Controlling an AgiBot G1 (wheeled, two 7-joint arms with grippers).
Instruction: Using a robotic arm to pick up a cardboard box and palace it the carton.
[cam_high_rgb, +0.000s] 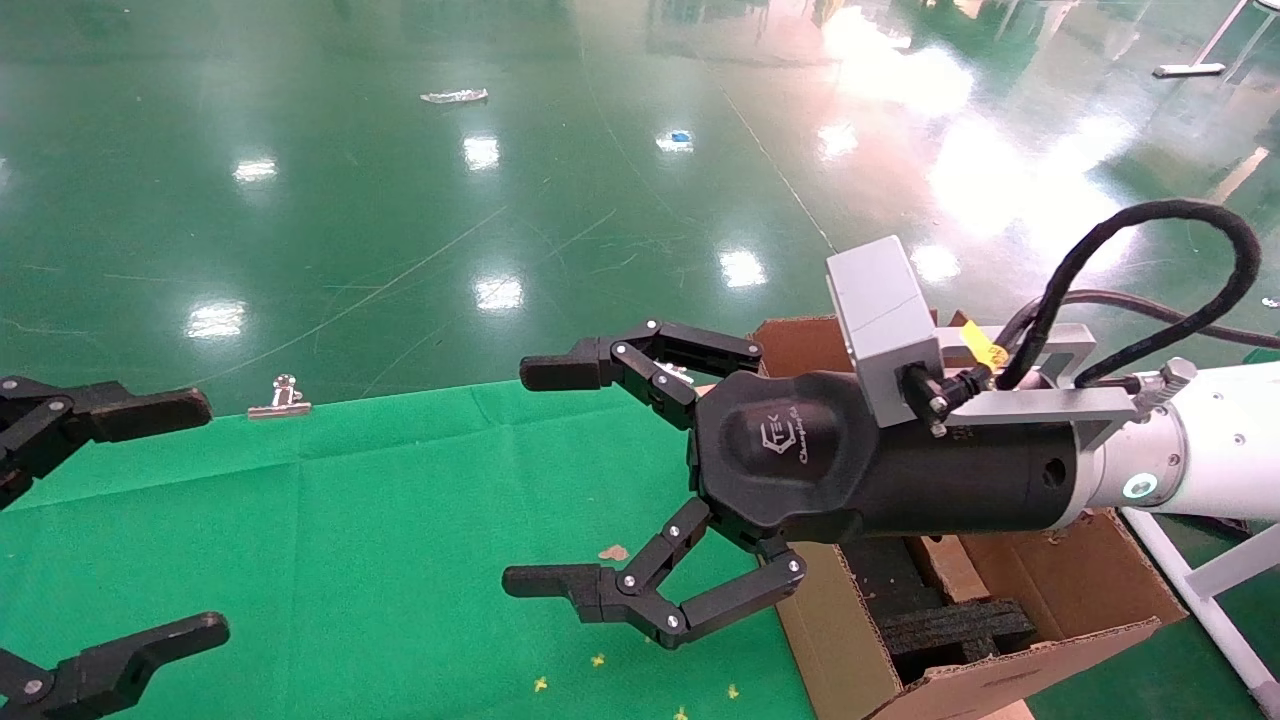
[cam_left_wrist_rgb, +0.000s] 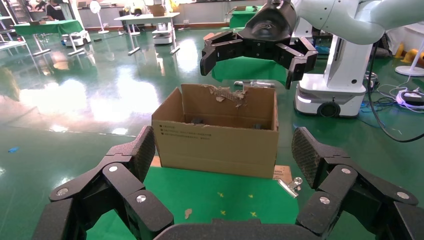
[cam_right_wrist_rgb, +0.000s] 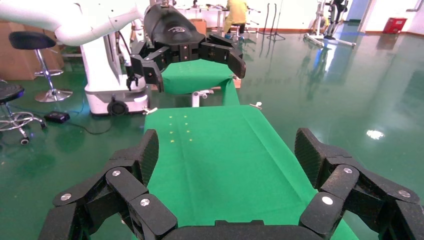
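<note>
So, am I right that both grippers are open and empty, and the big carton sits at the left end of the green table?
Not quite: the carton sits at the right end of the green table, as the head view shows. Both the right gripper and left gripper are indeed open and empty.

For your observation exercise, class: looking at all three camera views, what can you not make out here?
- Carton interior: head view, largely hidden by the open right tool and its wrist.
- Print on the carton's side: left wrist view, too small to read.
- Left tool: head view, open, its arm cut off by the edge.
</note>
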